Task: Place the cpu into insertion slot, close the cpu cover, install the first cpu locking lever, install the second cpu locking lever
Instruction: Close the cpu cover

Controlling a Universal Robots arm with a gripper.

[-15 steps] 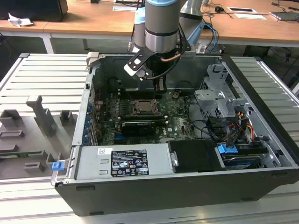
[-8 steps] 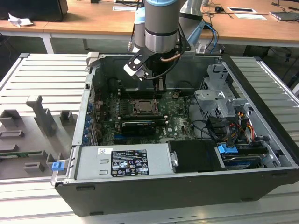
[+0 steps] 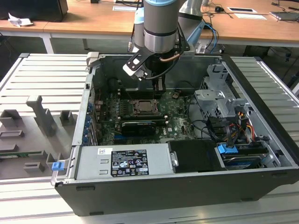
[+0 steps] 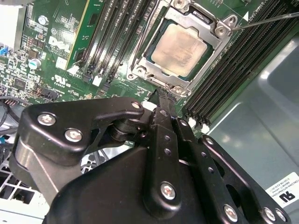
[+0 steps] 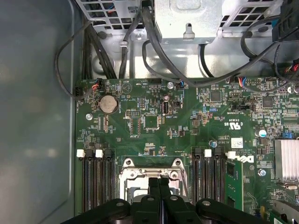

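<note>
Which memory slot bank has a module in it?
The bank on the heatsink side of the cpu holds a green module; the wall-side bank is empty.

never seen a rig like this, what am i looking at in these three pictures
This is a robot arm working inside an open computer case on a slatted metal table. The exterior view comes from a camera off the arm; both wrist views come from cameras riding on it, facing the green circuit board. The black part is the arm's pincer, shut and holding nothing, its tips near the square silver chip. The chip already sits in place on the board, a metal frame lying over its edges.
</note>
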